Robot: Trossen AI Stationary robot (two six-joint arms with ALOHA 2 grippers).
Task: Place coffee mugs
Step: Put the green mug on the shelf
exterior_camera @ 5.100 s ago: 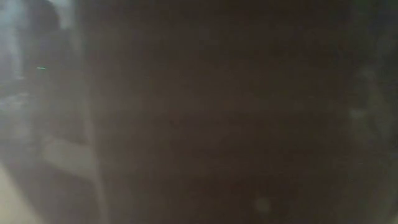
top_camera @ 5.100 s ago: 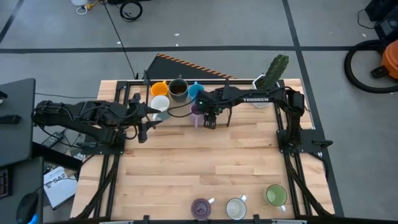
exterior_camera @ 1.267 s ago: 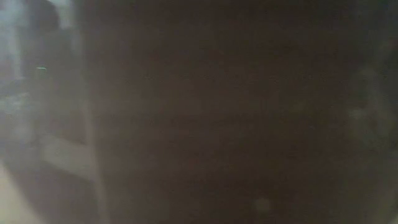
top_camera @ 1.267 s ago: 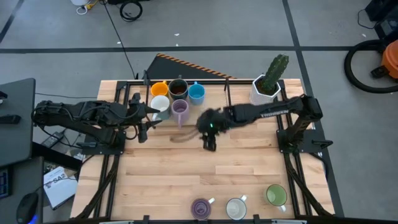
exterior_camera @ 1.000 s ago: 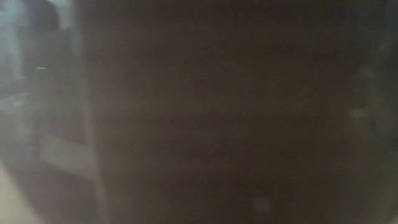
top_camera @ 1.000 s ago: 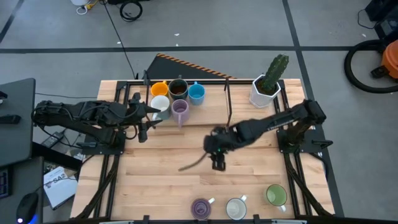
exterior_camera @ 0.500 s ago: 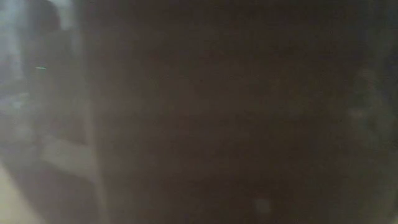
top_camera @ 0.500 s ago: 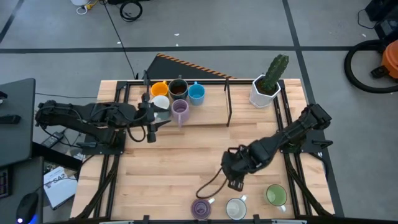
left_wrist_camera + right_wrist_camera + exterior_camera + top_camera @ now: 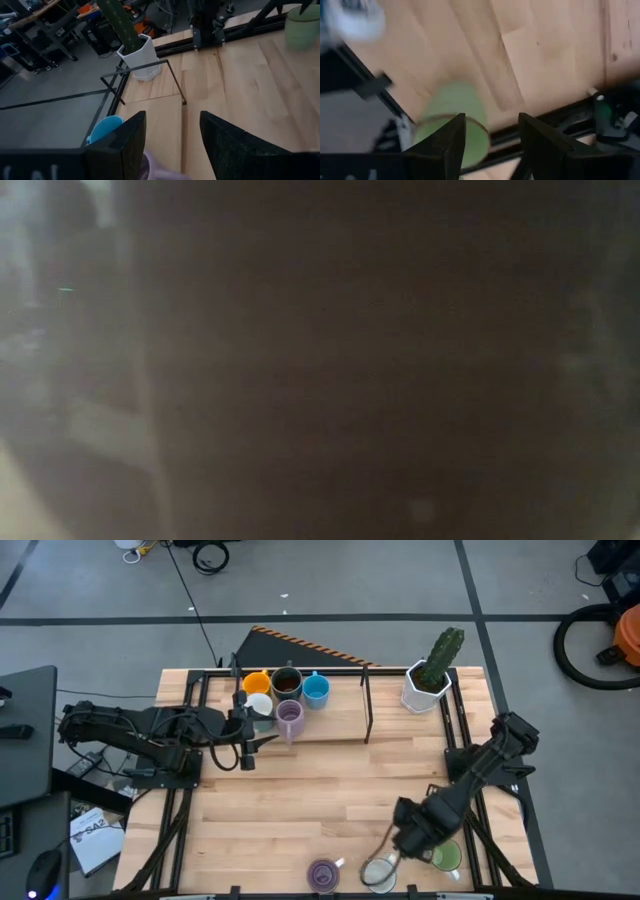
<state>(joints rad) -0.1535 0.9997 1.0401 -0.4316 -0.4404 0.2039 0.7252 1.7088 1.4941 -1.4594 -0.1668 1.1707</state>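
Note:
Five mugs cluster at the far edge: orange, dark brown, blue, white and purple. Three stand along the near edge: purple, white and green. My left gripper is open, just left of the far purple mug, with the blue mug beyond it. My right gripper is open, hovering by the green mug, which shows ahead of its fingers. The low view is dark and shows nothing.
A white angular pot with a green cactus stands at the far right corner. A thin black wire frame rises from the far board. The black arm mounts run along both table sides. The table's middle is bare wood.
My right arm has swung from the table's middle toward the near right corner and now hangs by the green mug, its fingers still open. My left gripper has shifted a little to the right, toward the far purple mug. The far purple mug has moved left, in beside the white mug.

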